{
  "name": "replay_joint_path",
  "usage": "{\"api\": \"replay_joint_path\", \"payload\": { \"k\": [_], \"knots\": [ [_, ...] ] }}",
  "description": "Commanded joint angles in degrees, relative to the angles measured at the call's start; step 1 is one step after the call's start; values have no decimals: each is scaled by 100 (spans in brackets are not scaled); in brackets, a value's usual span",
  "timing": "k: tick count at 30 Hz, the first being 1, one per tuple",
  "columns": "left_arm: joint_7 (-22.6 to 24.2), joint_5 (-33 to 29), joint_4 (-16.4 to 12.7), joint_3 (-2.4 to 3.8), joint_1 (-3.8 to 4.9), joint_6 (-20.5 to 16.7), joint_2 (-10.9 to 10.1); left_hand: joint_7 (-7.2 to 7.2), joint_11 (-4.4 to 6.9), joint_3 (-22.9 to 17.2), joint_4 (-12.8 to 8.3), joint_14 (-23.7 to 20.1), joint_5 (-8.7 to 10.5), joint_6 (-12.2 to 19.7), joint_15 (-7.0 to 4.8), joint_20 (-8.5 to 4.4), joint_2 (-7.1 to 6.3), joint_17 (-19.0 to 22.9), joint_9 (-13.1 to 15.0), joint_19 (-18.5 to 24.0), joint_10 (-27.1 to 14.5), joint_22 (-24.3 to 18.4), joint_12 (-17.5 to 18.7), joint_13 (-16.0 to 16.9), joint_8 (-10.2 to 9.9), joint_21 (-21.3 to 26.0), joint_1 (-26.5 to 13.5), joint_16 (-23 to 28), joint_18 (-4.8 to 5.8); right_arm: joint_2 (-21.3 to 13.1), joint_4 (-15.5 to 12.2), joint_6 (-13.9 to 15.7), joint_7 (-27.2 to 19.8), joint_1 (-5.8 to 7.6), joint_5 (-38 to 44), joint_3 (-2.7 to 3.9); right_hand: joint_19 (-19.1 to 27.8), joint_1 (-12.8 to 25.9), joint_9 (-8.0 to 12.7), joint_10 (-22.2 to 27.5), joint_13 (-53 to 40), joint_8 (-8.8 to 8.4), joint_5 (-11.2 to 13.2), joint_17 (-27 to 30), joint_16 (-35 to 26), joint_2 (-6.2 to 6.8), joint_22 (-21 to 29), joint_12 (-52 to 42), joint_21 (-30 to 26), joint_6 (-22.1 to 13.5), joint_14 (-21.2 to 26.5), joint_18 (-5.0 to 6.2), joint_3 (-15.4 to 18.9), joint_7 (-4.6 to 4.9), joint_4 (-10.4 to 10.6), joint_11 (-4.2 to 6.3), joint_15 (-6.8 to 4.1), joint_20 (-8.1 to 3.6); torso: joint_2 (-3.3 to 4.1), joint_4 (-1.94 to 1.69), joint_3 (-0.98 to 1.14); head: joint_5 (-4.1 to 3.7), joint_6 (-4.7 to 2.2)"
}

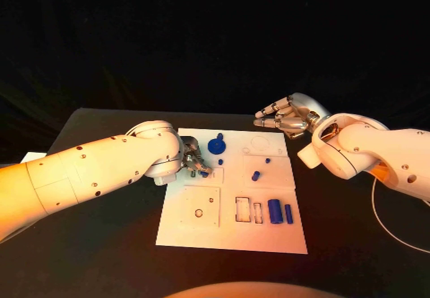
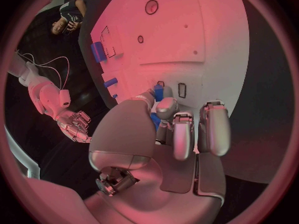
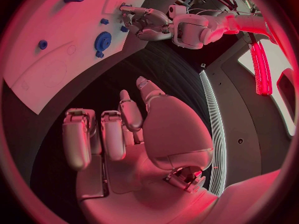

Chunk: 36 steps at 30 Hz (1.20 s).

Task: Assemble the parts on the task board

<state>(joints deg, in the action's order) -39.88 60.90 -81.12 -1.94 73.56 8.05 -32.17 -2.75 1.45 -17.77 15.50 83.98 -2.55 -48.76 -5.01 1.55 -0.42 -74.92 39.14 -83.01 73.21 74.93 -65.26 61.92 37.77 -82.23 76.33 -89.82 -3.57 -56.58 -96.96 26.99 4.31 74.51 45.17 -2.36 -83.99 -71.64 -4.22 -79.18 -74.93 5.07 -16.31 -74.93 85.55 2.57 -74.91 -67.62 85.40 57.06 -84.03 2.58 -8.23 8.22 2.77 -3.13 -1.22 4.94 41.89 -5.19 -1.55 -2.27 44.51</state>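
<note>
Looking down from the head view, the left hand (image 1: 194,164) sits over the task board (image 1: 192,233) at its left edge, fingers gathered on a small blue part (image 1: 204,174). A blue gear (image 1: 216,146) lies just beyond it toward the far edge, and two blue cylinders (image 1: 279,212) lie near the board's near right corner, long axes running near edge to far edge. The right hand (image 1: 285,117) hovers off the far right corner over the black table (image 1: 107,248), fingers loosely curled, holding nothing. In the left wrist view, the left hand's fingertips (image 2: 167,106) pinch the blue part above the board beside two small rectangular slots (image 2: 182,89); the part lies directly ahead of the fingers, so the left hand is judged much the nearer for seating it. In the right wrist view, the right hand (image 3: 134,134) is empty with fingers apart, well clear of the board's edge.
</note>
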Motion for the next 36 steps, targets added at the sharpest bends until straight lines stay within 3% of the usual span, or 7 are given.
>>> {"api": "replay_joint_path", "payload": {
  "k": [1,22,30,36],
  "knots": [
    [-187,74,-8,-23,-38,274,2,21,0,-750,-693,602,-15,-20,34,2,-67,-1508,12,-37,9,238,17,-5,27,-23,7,-18,64,7,-1,-86,-35,-5,27,0,-89,3,6,53,9,-8,-22,-581,-36,-69,-485,22,-33,-42,-401,-31,26,1,6,-1,5,-6,-4,-4,3,-6,7],
    [-385,341,-26,-22,-54,354,-45,35,12,-1070,-770,602,-17,-48,24,-1,-158,-1508,81,-42,72,248,-44,44,94,-20,-119,-18,64,-3,-8,-105,-37,-6,25,-1,-89,3,6,53,9,-8,-22,-581,-36,-69,-485,22,-33,-42,-401,-31,26,1,6,-1,5,-6,-1,-1,-2,-20,36],
    [-407,354,-46,-22,-54,527,-35,53,31,-1510,-917,602,-18,-73,7,-15,-324,-1508,147,-61,127,276,-78,64,160,-27,-321,-18,69,-2,-9,-111,-38,-7,25,-1,-89,3,6,53,9,-8,-22,-581,-36,-69,-485,22,-33,-42,-401,-31,26,1,6,-1,5,-6,3,1,-3,16,43],
    [-467,356,-43,-20,-53,632,-32,68,43,-1637,-962,602,-18,-119,1,-20,-376,-1508,176,-77,147,304,-78,50,202,-40,-441,-18,74,-1,-7,-118,-36,-7,25,-1,-89,3,6,53,9,-8,-22,-581,-36,-69,-485,22,-33,-42,-401,-31,26,1,6,-1,5,-6,3,7,0,14,64]
  ]
}}
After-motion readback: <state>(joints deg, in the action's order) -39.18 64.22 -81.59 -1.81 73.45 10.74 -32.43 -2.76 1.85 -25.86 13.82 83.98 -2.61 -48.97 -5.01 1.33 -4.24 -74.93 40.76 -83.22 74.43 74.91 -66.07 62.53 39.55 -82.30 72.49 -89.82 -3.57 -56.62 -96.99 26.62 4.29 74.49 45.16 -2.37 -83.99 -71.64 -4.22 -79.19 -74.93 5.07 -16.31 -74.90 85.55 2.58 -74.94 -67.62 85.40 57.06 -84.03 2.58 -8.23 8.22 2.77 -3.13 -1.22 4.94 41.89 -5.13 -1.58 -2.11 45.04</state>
